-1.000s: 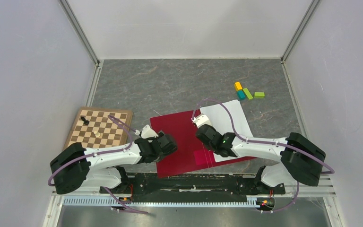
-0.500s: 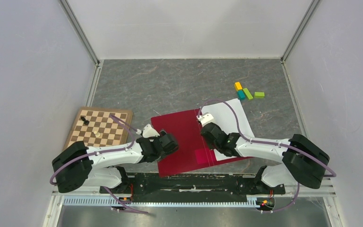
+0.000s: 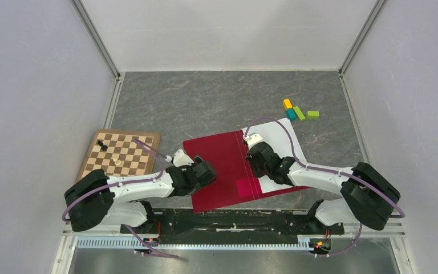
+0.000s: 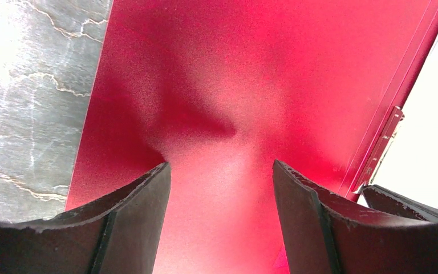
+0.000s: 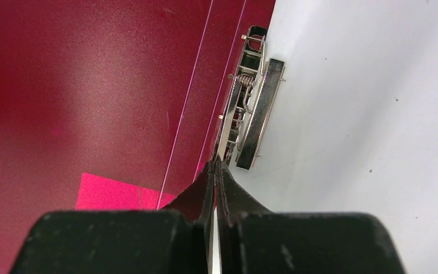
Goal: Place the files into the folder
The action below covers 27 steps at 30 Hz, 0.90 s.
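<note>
As white paper sheets (image 3: 282, 142) lay in the open crimson folder (image 3: 222, 165), left gripper (image 4: 221, 164) spread, right gripper (image 5: 215, 165) pressed together, cover-closing was judged next.

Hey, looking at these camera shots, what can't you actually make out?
- Thin crimson-red folder: left edge partly hidden under the open left hand, top view.
- White paper sheets: their number cannot be counted; the right arm covers part, top view.
- Shut right hand: its own fingers hide whether it pinches a sheet, right wrist view.
- Chess pieces on the wooden chessboard: too small to identify, top view.
</note>
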### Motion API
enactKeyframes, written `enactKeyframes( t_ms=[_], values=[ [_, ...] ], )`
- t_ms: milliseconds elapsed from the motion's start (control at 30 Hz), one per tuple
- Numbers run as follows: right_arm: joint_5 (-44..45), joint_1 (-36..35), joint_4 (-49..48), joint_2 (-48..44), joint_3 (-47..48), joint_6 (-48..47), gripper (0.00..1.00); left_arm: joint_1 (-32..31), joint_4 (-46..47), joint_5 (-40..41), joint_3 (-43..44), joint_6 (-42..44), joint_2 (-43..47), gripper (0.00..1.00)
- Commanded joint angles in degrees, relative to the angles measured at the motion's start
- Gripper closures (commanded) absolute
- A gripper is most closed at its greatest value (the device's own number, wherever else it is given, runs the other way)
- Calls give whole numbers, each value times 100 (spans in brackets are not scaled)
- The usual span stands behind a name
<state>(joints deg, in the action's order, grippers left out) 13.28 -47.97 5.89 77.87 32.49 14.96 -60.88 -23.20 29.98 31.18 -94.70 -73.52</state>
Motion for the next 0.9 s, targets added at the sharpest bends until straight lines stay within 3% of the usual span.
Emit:
enactKeyframes(
  t_ms=[0, 567, 867],
  values=[
    [-237, 177, 763, 350, -335, -195, 100, -26, -590, -177, -491, 93, -427, 25],
    [-441, 247, 640, 523, -406, -171, 100, -53, -536, -159, -448, 81, -570, 25],
    [-278, 310, 920, 184, 37, -205, 100, -51, -550, -89, -447, 135, -448, 25]
  ],
)
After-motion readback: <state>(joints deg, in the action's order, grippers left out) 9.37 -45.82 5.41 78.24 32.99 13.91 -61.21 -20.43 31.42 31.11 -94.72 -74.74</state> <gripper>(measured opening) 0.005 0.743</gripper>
